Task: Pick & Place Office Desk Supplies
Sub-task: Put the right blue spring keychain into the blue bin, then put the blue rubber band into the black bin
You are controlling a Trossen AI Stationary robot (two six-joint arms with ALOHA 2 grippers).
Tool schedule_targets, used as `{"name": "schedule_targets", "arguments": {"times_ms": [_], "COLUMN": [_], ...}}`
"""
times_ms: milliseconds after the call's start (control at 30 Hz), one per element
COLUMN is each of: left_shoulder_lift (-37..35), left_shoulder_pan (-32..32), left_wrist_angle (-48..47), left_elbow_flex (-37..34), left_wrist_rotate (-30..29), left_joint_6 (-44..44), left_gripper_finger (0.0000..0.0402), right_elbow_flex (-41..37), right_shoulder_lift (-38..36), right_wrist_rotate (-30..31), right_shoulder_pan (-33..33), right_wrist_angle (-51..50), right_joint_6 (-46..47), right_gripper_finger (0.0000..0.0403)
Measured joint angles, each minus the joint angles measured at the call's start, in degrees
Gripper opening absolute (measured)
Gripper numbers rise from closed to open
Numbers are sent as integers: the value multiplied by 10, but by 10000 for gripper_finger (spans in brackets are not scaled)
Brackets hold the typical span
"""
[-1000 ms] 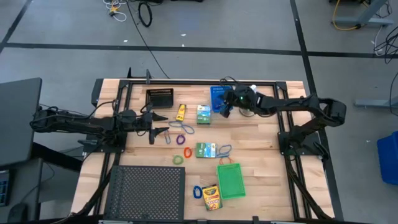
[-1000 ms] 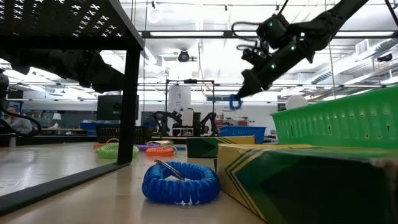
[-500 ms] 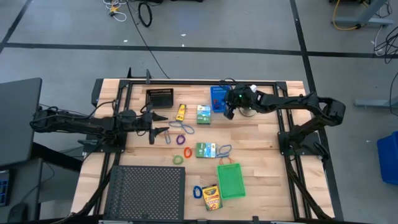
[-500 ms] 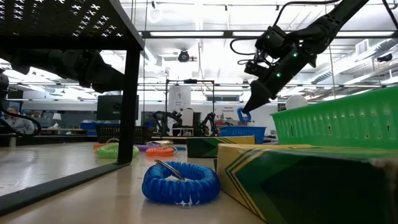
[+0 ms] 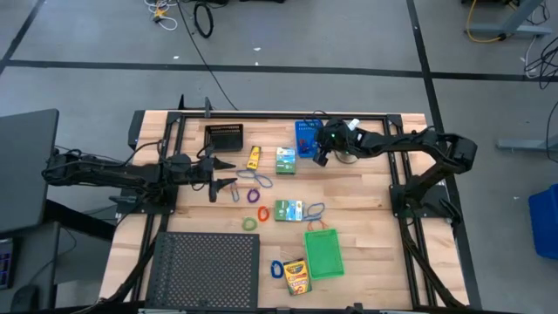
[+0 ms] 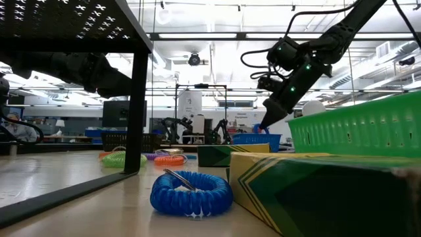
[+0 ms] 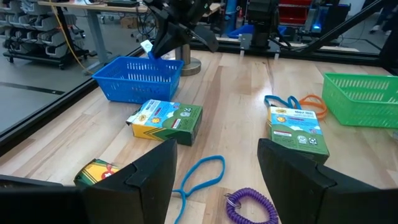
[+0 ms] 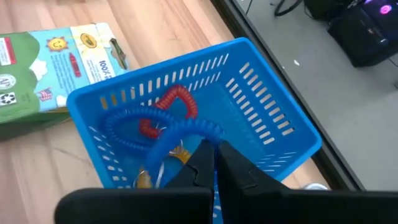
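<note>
Right gripper (image 5: 319, 155) dropped lower than a second ago, now down at the blue bin (image 8: 186, 112), fingers clamped on a blue coil loop (image 8: 155, 127) hanging inside over a red one (image 8: 171, 109). Left gripper (image 5: 228, 175) unmoved, fingers apart above the purple loop (image 7: 252, 208).

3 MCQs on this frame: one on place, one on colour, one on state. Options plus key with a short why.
1. Where is the right gripper?
A. over the blue bin
B. over the green bin
C. over the black mesh tray

2. What colour is the coil lying in the blue bin?
A. purple
B. red
C. green

3. How do the left gripper's fingers stand?
A. shut on a box
B. shut, holding nothing
C. apart, holding nothing

Key: 1 A, the right wrist view looks straight down into the blue bin; 2 B, a red coil lies inside; 3 C, the left wrist view shows a clear gap.
</note>
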Motion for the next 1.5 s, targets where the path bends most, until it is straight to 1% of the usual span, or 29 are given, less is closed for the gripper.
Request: {"name": "schedule_targets", "arguments": {"times_ms": [133, 200, 533, 667, 767, 900, 967, 1100, 1233, 1367, 1500], "left_shoulder_lift": [0, 0, 0, 0, 0, 0, 0, 0, 15, 56, 122], "left_shoulder_pan": [0, 0, 0, 0, 0, 0, 0, 0, 0, 0, 0], "left_wrist_angle": [0, 0, 0, 3, 26, 48, 49, 45, 22, -50, -127], "left_elbow_flex": [0, 0, 0, 0, 0, 0, 0, 3, 34, 90, 154], "left_wrist_rotate": [0, 0, 0, 0, 3, 4, 4, 6, 18, 24, 23], "left_joint_6": [0, 0, 0, -2, -4, -5, -7, -18, -22, -13, -1], "left_gripper_finger": [231, 231, 231, 231, 231, 231, 231, 231, 231, 231, 231], "right_elbow_flex": [0, 0, 0, 0, 0, 0, 0, 0, 0, 1, 1], "right_shoulder_lift": [0, 0, 0, 0, -1, -13, -25, -45, -57, -59, -59], "right_wrist_rotate": [0, 0, 0, 0, -1, -25, -37, -40, -42, -42, -42], "right_shoulder_pan": [0, 0, 2, 2, 2, 7, 17, 53, 97, 136, 165], "right_wrist_angle": [0, 0, 4, 24, 53, 84, 89, 90, 95, 108, 112], "right_joint_6": [1, 2, 0, 0, 0, 0, 0, -4, -16, -28, -37], "right_gripper_finger": [3, 12, 101, 143, 175, 205, 211, 207, 198, 192, 192]}}
